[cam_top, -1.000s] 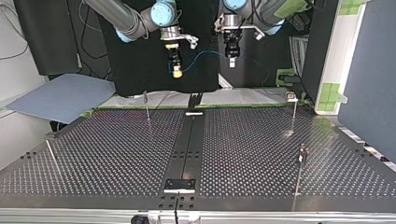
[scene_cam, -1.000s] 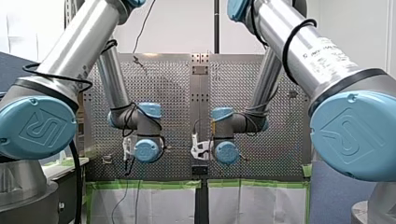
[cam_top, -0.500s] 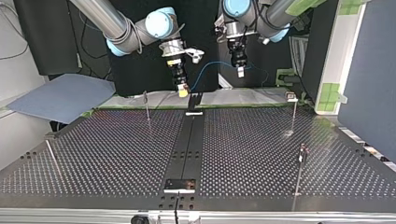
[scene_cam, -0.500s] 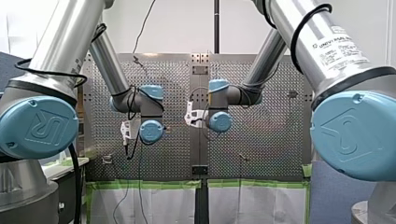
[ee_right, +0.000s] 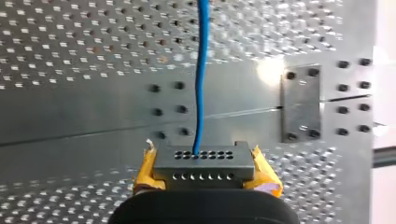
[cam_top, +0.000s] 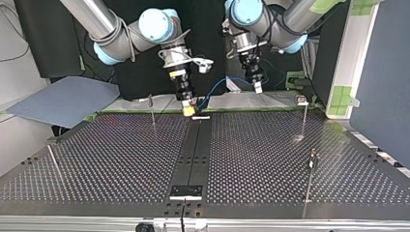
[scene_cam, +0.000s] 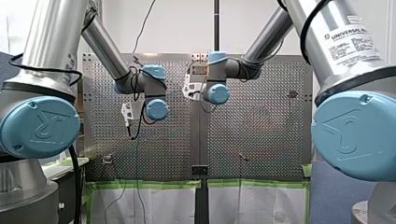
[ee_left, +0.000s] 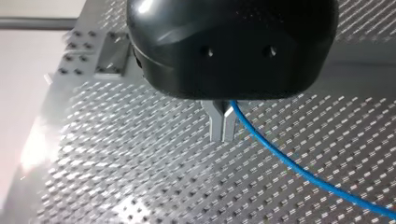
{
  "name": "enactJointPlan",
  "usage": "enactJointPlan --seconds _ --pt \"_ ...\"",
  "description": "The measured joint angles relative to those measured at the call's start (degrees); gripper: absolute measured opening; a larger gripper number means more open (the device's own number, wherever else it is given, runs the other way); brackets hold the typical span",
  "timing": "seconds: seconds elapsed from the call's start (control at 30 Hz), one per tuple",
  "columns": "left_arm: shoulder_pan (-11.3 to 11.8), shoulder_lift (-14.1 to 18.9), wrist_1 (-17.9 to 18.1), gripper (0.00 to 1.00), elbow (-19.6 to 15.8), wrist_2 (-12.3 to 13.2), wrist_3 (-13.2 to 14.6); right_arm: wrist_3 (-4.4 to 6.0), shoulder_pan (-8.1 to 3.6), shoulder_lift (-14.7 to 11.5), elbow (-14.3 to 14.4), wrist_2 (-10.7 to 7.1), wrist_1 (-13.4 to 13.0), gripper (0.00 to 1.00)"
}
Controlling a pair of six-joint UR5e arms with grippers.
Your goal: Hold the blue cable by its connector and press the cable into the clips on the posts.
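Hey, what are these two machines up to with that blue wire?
Two robot arms hold a blue cable above the perforated table. My right gripper clamps its connector between yellow pads; my left gripper pinches the cable further along. The cable hangs between them, not yet pressed into any clip on the posts.

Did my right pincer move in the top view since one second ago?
Yes. My right pincer has come down and now hangs close to the far end of the black centre strip.

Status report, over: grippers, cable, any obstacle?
Right gripper shut on connector. Left gripper shut on cable. Cable hangs between them, not yet clipped to posts. Nothing seen in the way.
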Motion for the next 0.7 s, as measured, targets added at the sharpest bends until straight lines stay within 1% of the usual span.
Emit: enactJointPlan --seconds 0.17,0.27,0.33,0.43,0.6,0.7 --pt "0.3 2.6 -2.6 0.0 1.8 -2.2 -0.2 0.1 -0.04 -2.6 -1.3 -0.48 2.7 0.0" --pt "0.5 4.2 -4.2 0.0 3.2 -3.3 -0.7 0.15 -0.1 -3.7 -2.0 -1.43 4.5 0.0" --pt "0.7 5.3 -5.3 0.0 4.2 -4.0 -1.1 0.16 -0.08 -3.9 -2.7 -2.37 5.8 0.0" --pt "0.8 7.0 -7.0 0.0 5.5 -4.5 -1.5 0.18 -0.02 -4.0 -3.8 -3.29 7.6 0.0" --pt "1.1 10.1 -10.2 0.0 7.4 -5.1 -2.1 0.18 0.03 -4.0 -4.6 -3.9 10.3 0.0" --pt "1.3 12.0 -12.0 0.0 7.9 -5.6 -2.7 0.18 0.01 -4.0 -4.8 -4.62 11.8 0.0"
